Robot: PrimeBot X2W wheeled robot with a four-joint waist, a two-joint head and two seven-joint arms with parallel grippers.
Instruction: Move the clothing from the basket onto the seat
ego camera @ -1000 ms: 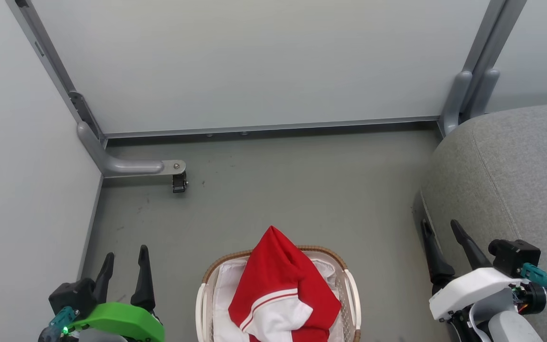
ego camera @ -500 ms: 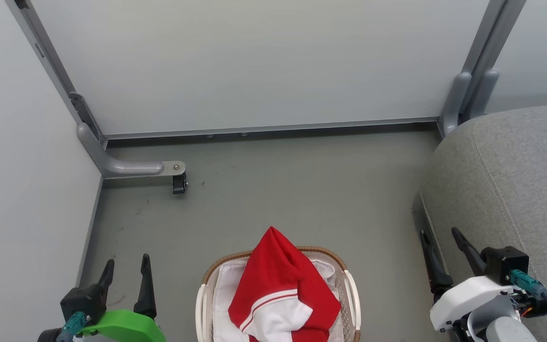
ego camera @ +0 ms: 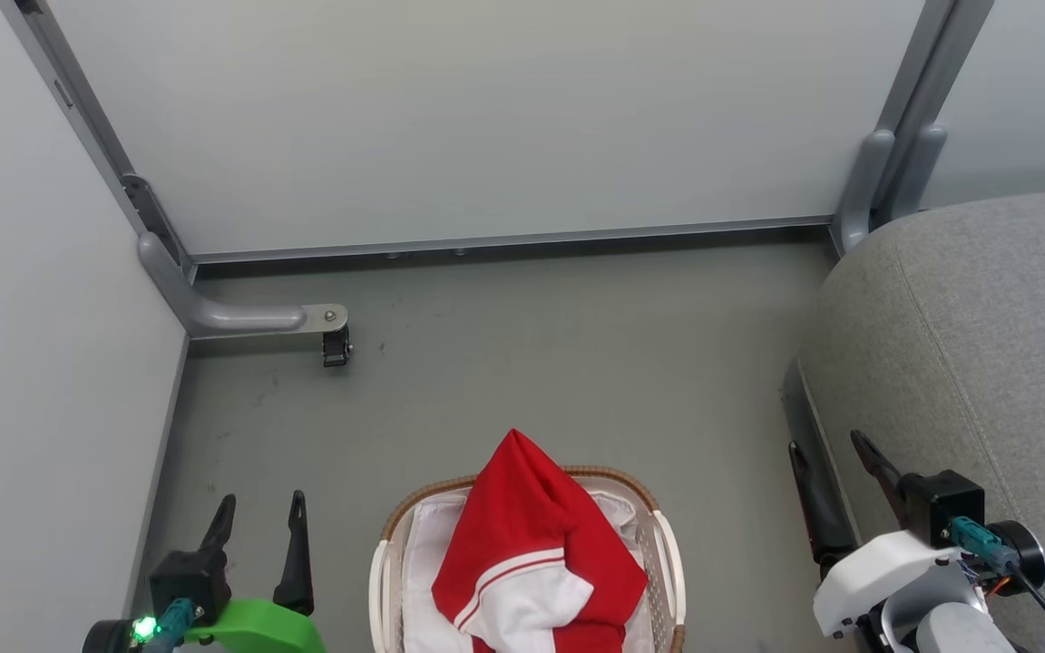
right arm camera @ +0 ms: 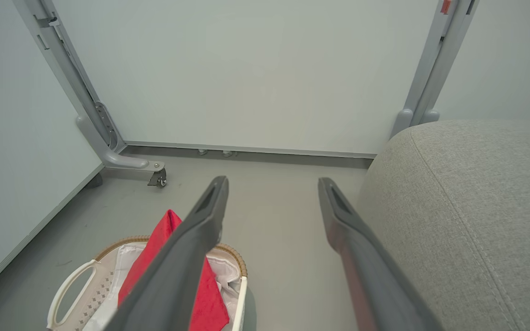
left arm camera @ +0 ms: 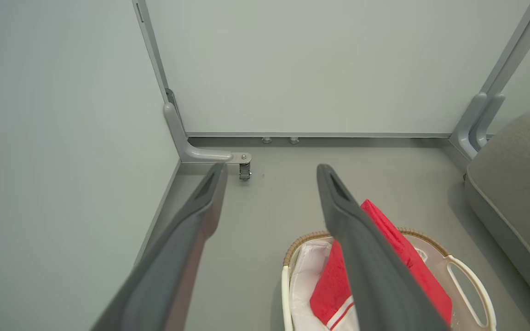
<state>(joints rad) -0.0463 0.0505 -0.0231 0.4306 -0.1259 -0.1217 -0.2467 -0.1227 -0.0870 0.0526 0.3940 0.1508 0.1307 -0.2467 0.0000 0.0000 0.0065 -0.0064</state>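
Note:
The red clothing [ego camera: 532, 535] with white panels and stripes is heaped in the white basket [ego camera: 668, 544] at the bottom middle of the head view, its peak rising over the brown woven rim. The grey seat [ego camera: 985, 336] fills the right side. My left gripper [ego camera: 261, 512] hangs open to the left of the basket, nothing between its fingers. My right gripper [ego camera: 826, 453] hangs open between the basket and the seat's edge. The left wrist view shows the clothing [left arm camera: 407, 257] in the basket [left arm camera: 472, 285] lower right of the fingers; the right wrist view shows the clothing [right arm camera: 164, 234], basket [right arm camera: 67, 294] and seat [right arm camera: 467, 202].
Pale partition panels close off the far side and the left. A grey partition foot with a small caster [ego camera: 336, 345] stands on the floor at the far left. A grey post [ego camera: 885, 172] stands behind the seat. Grey floor [ego camera: 559, 345] lies between basket and far panel.
Both grippers have slid lower in the head view, the left one also a little rightward. The whole picture has shifted slightly, so the camera moved. The clothing lies as before.

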